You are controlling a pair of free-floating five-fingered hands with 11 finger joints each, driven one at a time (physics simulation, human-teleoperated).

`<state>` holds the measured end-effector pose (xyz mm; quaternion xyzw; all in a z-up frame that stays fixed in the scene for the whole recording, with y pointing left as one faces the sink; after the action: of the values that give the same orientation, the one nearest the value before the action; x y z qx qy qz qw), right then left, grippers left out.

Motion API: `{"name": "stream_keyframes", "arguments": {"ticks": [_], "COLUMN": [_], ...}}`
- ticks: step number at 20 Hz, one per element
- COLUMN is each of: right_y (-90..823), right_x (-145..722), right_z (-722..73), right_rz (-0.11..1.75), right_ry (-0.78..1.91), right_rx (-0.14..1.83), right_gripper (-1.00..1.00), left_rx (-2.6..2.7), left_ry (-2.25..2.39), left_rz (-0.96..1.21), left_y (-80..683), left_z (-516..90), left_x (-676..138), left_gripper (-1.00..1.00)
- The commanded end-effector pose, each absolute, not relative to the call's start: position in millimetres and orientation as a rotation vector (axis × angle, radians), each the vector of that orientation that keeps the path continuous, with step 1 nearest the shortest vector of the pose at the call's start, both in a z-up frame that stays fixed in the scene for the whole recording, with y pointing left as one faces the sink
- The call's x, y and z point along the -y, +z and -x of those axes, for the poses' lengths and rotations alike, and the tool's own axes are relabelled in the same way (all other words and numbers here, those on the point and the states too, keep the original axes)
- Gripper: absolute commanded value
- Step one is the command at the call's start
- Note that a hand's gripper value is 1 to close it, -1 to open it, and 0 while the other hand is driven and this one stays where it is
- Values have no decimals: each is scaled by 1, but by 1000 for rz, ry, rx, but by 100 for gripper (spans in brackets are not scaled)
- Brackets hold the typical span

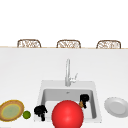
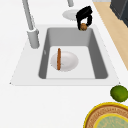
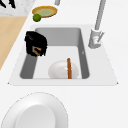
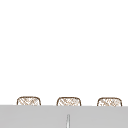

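Observation:
My right hand (image 1: pixel 84 98) hovers over the right end of the sink (image 1: pixel 42 86), shut on a small brown piece of food (image 1: pixel 81 103). The left side view has this hand (image 2: pixel 84 15) above the basin's far end with the brown piece (image 2: pixel 83 26) under its curled fingers. From the right the same hand (image 3: pixel 36 46) hangs over the basin's front part. My left hand (image 1: pixel 40 111) floats at the sink's front left corner, near a lime (image 1: pixel 26 114). On the basin floor lies a white plate (image 2: pixel 67 62) with an orange-brown stick (image 2: pixel 59 58) on it.
A large red ball (image 1: pixel 67 115) covers the front of the sink. The tap (image 1: pixel 67 72) stands behind the basin. A yellow-rimmed woven dish (image 1: pixel 11 110) lies left of the lime, and a white plate (image 1: pixel 116 107) right of the sink. Chair backs (image 1: pixel 68 44) line the far edge.

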<state>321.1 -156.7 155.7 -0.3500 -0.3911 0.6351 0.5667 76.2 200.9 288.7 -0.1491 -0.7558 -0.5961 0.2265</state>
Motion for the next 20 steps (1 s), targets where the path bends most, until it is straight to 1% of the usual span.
{"name": "stream_keyframes", "arguments": {"ticks": [1, 3, 5, 10, 17, 20], "right_y": [125, 110, 94, 53, -3, -28], "right_x": [140, 137, 131, 115, 86, 79], "right_z": [-346, -353, -367, -388, -405, -410], "right_rz": [817, 833, 792, 788, 810, 847], "right_ry": [1473, 1460, 1434, 1433, 1432, 1447], "right_rx": [889, 903, 882, 885, 845, 872], "right_gripper": [100, 100, 100, 100, 100, 100], "left_rx": [2083, 2083, 2083, 2083, 2083, 2083], "left_ry": [-1643, -1643, -1643, -1643, -1643, -1643], "left_rz": [411, 411, 411, 411, 411, 411], "left_y": [289, 289, 289, 289, 289, 289], "left_z": [-76, -76, -76, -76, -76, -76], "left_x": [-201, -201, -201, -201, -201, -201], "left_gripper": [0, 0, 0, 0, 0, 0]}}
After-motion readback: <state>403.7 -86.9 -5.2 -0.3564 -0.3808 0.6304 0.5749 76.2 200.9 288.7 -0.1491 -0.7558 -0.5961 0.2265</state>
